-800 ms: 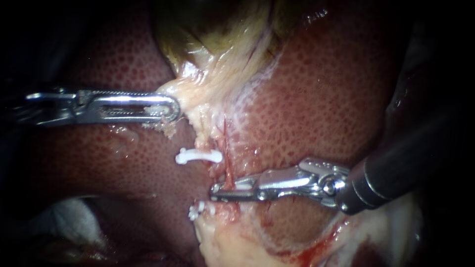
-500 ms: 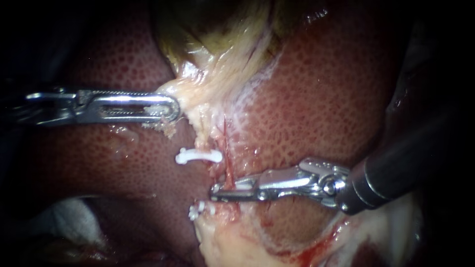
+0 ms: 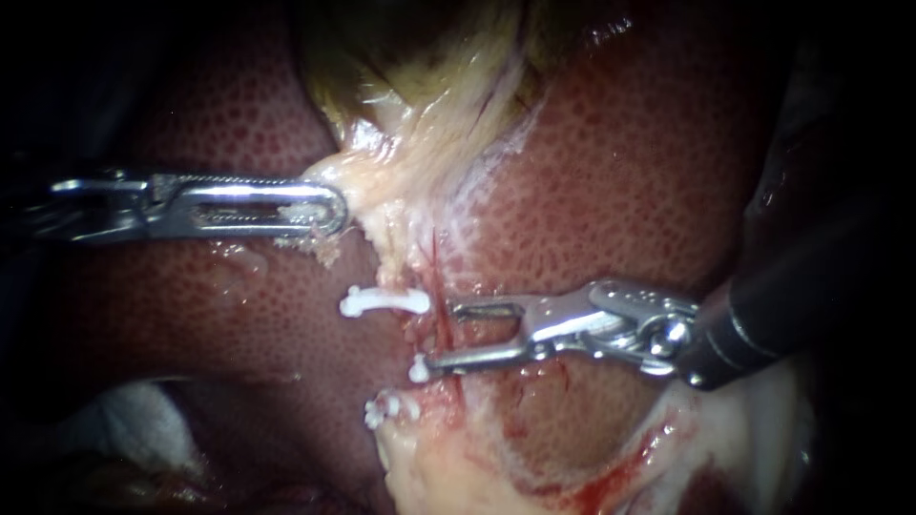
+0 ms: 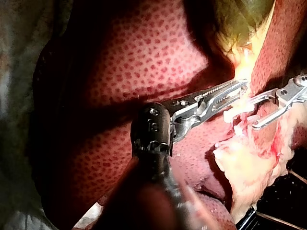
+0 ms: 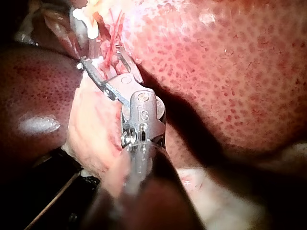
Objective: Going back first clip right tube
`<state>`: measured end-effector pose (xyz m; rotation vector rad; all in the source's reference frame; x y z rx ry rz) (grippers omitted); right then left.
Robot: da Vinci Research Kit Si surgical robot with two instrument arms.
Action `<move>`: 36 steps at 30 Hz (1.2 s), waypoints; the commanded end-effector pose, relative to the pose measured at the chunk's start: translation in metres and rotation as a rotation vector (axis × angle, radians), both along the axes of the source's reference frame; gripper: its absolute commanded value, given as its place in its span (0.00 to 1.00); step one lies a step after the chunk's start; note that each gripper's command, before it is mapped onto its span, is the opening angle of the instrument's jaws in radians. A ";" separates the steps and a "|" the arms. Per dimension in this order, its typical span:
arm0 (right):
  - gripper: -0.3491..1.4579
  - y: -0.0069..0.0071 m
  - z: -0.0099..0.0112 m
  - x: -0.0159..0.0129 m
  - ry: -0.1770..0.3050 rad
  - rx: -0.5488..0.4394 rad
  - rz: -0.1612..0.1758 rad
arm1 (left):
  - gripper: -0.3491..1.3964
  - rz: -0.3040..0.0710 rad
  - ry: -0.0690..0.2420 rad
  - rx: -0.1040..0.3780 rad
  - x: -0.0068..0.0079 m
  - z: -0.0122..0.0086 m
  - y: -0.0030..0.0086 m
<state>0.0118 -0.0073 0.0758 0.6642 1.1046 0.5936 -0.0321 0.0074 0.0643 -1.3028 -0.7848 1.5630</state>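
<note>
The right instrument [image 3: 439, 337] has its jaws open, with a clear gap between the upper and lower jaw and nothing gripped. The right tube [image 3: 443, 329], a thin red strand, runs through that gap and crosses both jaws near their tips. The white end of the middle clip [image 3: 417, 368] shows right at the tip of the lower jaw. The rest of that clip is hidden behind the jaw, so how it sits on the tube cannot be told.

Just beyond the tip of the upper jaw lies the top clip [image 3: 385, 301], set across a pale strand beside the red one. The bottom clip [image 3: 386, 410] lies under the lower jaw, at the edge of a fatty lump.

The left instrument [image 3: 334, 210] lies well apart from the right jaws. Its jaws are closed on the pale tissue [image 3: 401, 181] that hangs from the gallbladder [image 3: 410, 67], and they hold it out to the side. The mottled red liver [image 3: 620, 172] lies under and around both sets of jaws. The right wrist view also shows the right jaws spread apart around the red strand.
</note>
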 end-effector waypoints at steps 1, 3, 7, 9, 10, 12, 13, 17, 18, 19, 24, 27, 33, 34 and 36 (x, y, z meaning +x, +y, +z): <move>0.47 0.0003 -0.0004 -0.0008 0.007 -0.017 -0.012 | 0.00 0.000 0.000 0.000 0.0000 0.0000 0.0000; 0.47 0.0009 -0.0014 -0.0024 0.023 -0.039 -0.035 | 0.00 0.000 0.000 0.000 0.0000 0.0000 0.0000; 0.47 0.0020 -0.0039 -0.0053 0.044 -0.077 -0.063 | 0.00 0.001 0.000 0.000 0.0001 0.0001 0.0001; 0.47 0.0026 -0.0053 -0.0063 0.053 -0.095 -0.075 | 0.00 0.001 0.000 0.000 0.0001 0.0002 0.0001; 0.47 0.0031 -0.0064 -0.0069 0.059 -0.105 -0.082 | 0.00 0.001 0.000 0.000 0.0001 0.0002 0.0001; 0.47 0.0038 -0.0079 -0.0076 0.067 -0.117 -0.091 | 0.00 0.001 0.000 0.000 0.0001 0.0002 0.0001; 0.47 0.0042 -0.0088 -0.0080 0.072 -0.122 -0.095 | 0.00 0.001 0.000 0.000 0.0001 0.0002 0.0001; 0.47 0.0051 -0.0113 -0.0089 0.084 -0.140 -0.109 | 0.00 0.000 0.001 -0.002 -0.0001 0.0005 0.0000; 0.47 0.0052 -0.0117 -0.0090 0.086 -0.143 -0.111 | 0.00 0.000 0.001 -0.003 -0.0002 0.0008 0.0000; 0.47 0.0052 -0.0120 -0.0091 0.088 -0.147 -0.113 | 0.00 0.000 0.002 -0.004 -0.0003 0.0011 0.0000; 0.47 0.0053 -0.0124 -0.0092 0.093 -0.155 -0.119 | 0.00 0.005 0.001 -0.012 -0.0014 0.0034 -0.0003; 0.47 0.0053 -0.0122 -0.0092 0.094 -0.162 -0.121 | 0.00 0.015 0.011 -0.015 -0.0024 0.0048 -0.0006; 0.47 0.0053 -0.0121 -0.0092 0.096 -0.167 -0.123 | 0.00 0.036 0.014 -0.019 -0.0051 0.0070 -0.0010; 0.47 0.0053 -0.0121 -0.0092 0.096 -0.167 -0.123 | 0.00 0.042 0.015 -0.025 -0.0057 0.0073 -0.0011; 0.47 0.0053 -0.0121 -0.0092 0.096 -0.167 -0.123 | 0.00 0.047 0.016 -0.026 -0.0064 0.0077 -0.0011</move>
